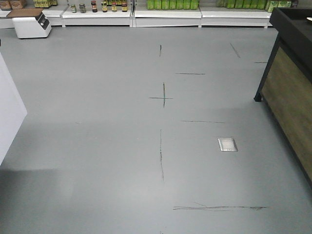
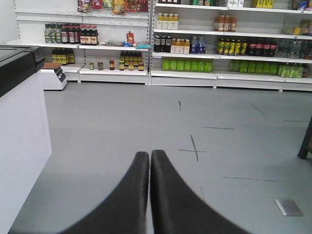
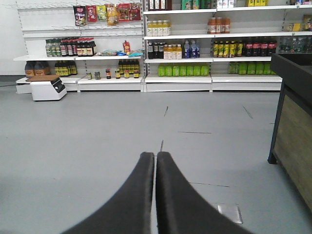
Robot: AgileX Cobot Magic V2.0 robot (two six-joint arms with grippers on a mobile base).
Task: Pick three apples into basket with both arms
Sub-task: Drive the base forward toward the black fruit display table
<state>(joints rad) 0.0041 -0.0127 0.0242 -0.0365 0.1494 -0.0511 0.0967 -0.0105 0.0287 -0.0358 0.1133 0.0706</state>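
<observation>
Two tools [image 2: 149,155] [image 3: 155,156], one floor plate [image 1: 227,144], one white machine [image 1: 31,23]

Grey floor [image 1: 97,146] with thin dark lines, white shelves [image 2: 180,74], black left end effector [image 2: 149,155] and right end effector [image 3: 155,156].

A shop: well ahead of the jaws, white shelves [image 3: 178,78] line the wall, stocked with bottled drinks [image 3: 181,70], jars [image 3: 97,75] and snack packets [image 3: 105,13].

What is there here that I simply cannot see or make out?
- Apples and basket: in no view.
- Arms: outside every frame; only the shut left pincer and right pincer show.
- Bottle labels: too small, both wrist views.
- Dark counter: cut by the front view's right edge.
</observation>
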